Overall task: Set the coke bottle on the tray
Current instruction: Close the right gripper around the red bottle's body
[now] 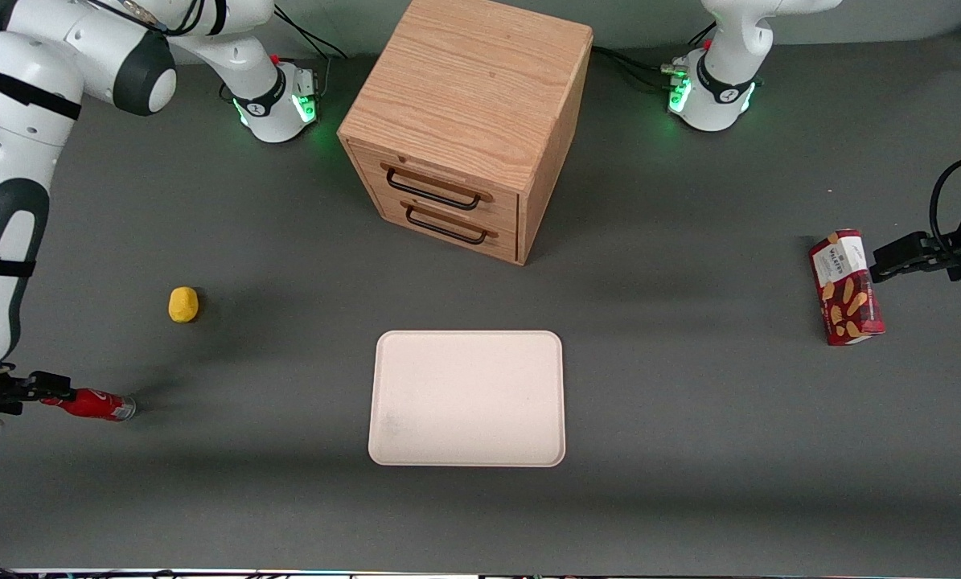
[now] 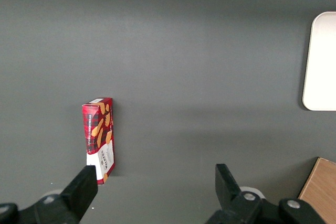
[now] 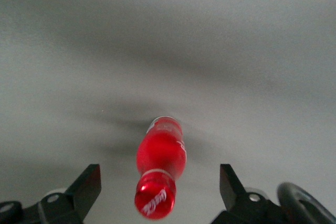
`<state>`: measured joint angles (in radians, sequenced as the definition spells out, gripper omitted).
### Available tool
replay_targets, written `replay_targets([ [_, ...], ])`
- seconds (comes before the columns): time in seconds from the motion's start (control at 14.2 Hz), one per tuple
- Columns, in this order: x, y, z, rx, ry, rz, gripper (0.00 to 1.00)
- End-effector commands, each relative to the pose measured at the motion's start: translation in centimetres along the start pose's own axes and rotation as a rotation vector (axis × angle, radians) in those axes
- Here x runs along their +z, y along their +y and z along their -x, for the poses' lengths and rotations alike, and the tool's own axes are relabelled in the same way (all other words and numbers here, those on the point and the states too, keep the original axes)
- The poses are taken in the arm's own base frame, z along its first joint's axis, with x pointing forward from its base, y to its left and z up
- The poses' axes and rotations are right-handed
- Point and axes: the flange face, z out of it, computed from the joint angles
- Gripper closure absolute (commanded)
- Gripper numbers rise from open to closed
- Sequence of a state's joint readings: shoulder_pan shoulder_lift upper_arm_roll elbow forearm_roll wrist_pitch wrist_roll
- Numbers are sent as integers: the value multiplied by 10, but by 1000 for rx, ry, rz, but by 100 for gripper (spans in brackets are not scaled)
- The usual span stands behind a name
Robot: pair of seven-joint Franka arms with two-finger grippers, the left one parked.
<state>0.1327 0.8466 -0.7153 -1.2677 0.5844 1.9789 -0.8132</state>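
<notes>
The coke bottle [image 1: 98, 404] is small, glossy red, with a silvery base, near the working arm's end of the table. Its red cap points at my gripper and its base points away. My gripper [image 1: 52, 394] is at the cap end, open. In the right wrist view the coke bottle [image 3: 160, 153] shows cap-first between the two black fingers [image 3: 89, 182], which stand wide apart and touch nothing; the gripper [image 3: 158, 182] is empty. The cream-pinkish tray [image 1: 468, 398] lies flat at the table's middle, well apart from the bottle; its corner also shows in the left wrist view [image 2: 321, 61].
A yellow lump [image 1: 182, 305] lies farther from the front camera than the bottle. A wooden drawer cabinet [image 1: 468, 121] stands farther back than the tray. A red biscuit box [image 1: 846, 287] is toward the parked arm's end; it also shows in the left wrist view [image 2: 100, 132].
</notes>
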Motion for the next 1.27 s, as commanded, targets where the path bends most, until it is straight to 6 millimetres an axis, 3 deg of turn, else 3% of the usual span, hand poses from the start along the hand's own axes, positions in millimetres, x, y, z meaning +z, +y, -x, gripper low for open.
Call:
replay_targets([
  [0.0,1,4,-5,-9,28,-16,0],
  [0.49,7,0,1,-4,11,-38,6],
  [0.63,8,0,2,-6,5,-39,22],
  [0.77,10,-2,3,-8,-7,-52,44],
  [0.99,11,-3,4,-9,-16,-61,91],
  [1.06,10,-3,5,-10,-20,-64,100],
  [1.2,8,-4,5,-13,-27,-69,100],
])
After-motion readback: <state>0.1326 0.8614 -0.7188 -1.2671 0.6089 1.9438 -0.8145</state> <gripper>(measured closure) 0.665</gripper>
